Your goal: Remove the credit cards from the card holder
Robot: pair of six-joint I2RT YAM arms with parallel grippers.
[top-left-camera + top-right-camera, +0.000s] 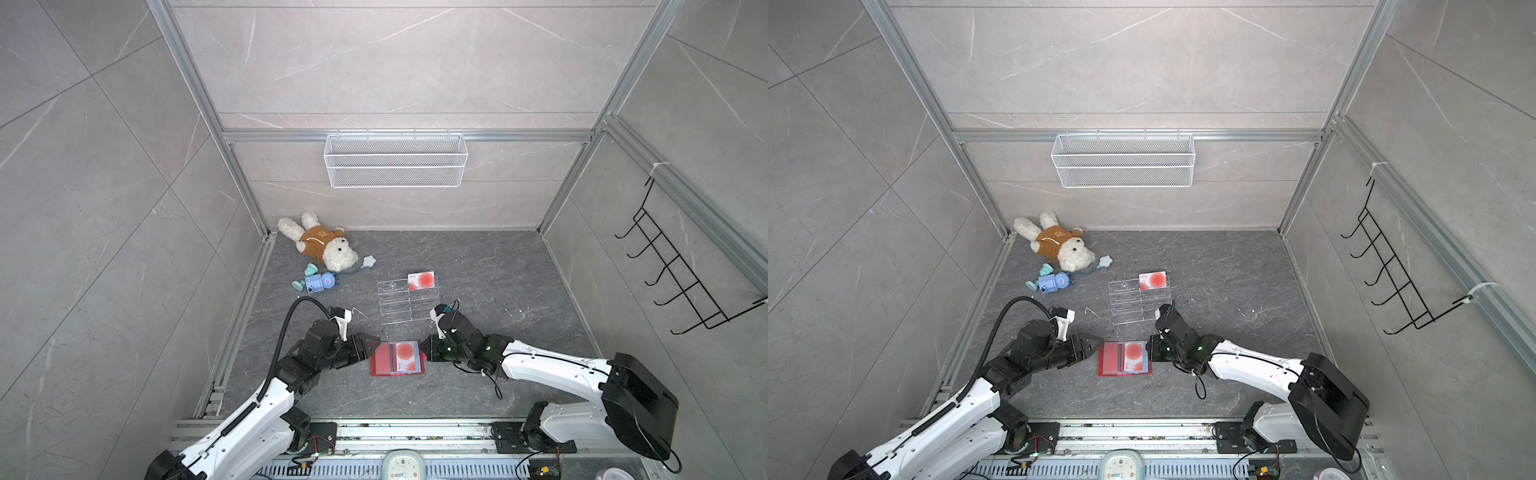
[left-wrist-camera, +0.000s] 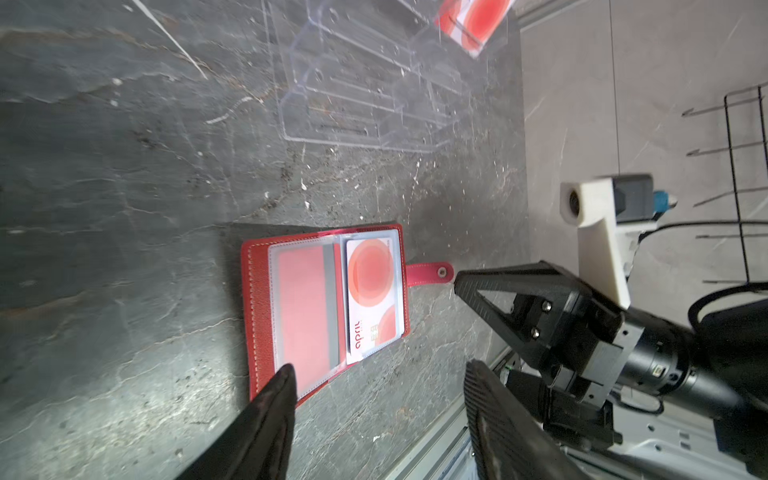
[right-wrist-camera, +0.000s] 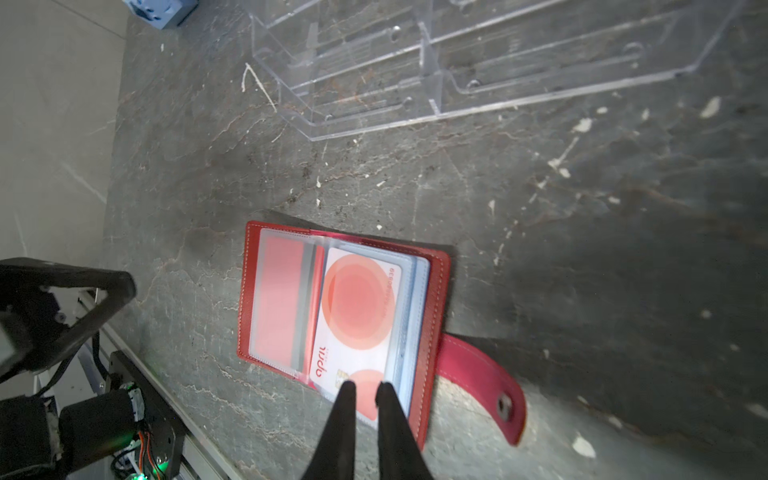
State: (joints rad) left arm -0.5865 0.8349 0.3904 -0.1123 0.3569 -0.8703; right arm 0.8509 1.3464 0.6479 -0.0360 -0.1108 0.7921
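White wire basket (image 1: 395, 160) on the back wall, 12 o'clock. Plush dog (image 1: 322, 245) in a brown shirt lies at 10 o'clock of the clear acrylic tiered stand (image 1: 399, 307). Left gripper (image 1: 372, 347) is at 9 o'clock of the card holder (image 1: 397, 358), jaws spread wide with nothing between them. Right gripper (image 3: 365, 386) is at 3 o'clock, jaws pinched nearly together with the tips at the card's edge; contact unclear. Holder is red and lies open flat at 6 o'clock of the stand, snap strap pointing at 3. Credit card (image 3: 353, 316) in its right sleeve has a red circle and reads "april"; its number is too blurred to read. Second card (image 1: 422, 280) stands in the stand's far right slot.
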